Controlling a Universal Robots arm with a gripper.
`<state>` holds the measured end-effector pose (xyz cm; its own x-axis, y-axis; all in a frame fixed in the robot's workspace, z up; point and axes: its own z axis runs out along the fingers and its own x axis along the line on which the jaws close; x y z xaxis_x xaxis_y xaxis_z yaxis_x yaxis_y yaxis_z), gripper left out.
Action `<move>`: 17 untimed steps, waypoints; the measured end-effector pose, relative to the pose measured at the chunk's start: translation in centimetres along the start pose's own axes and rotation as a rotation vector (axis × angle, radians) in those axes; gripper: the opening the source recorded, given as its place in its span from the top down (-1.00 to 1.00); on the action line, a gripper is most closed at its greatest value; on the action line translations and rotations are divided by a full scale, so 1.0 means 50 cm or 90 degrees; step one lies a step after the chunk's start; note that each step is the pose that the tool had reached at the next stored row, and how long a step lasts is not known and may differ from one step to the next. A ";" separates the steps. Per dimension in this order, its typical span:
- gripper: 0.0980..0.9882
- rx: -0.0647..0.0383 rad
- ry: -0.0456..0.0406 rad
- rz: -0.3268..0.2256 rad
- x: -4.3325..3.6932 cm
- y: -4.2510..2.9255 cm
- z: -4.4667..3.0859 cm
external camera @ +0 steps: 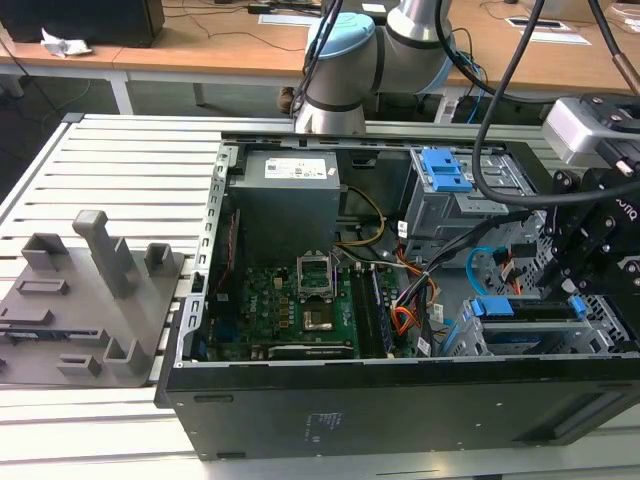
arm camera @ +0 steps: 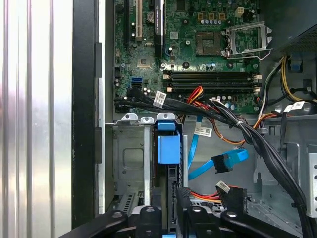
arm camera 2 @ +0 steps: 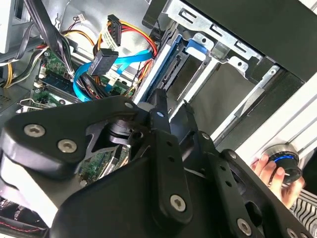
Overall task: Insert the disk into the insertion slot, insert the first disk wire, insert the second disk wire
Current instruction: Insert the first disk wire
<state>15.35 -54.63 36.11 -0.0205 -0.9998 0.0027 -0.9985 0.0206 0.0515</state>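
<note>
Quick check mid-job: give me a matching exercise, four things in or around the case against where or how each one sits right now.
Things:
1. disk
2. blue flat cable
3. motherboard
4. grey fixture

Places or states:
A. outside the case, on the slatted table, at the exterior view's left
B. green, lying flat inside the case
C. in the insertion slot
D. black plug end hanging free

Pairs: 1-C; 2-D; 3-B; 4-A
</note>
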 end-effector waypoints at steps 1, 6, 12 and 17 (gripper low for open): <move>0.54 0.000 0.0000 0.000 0.000 0.000 0.000; 0.54 0.000 0.0007 0.000 -0.045 0.001 0.000; 0.54 0.000 0.0039 0.000 -0.098 0.002 -0.005; 0.54 -0.001 0.0037 0.000 -0.111 0.002 0.003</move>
<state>15.35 -49.10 35.97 -0.0205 -0.9998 0.0085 -0.9984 0.0209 0.0523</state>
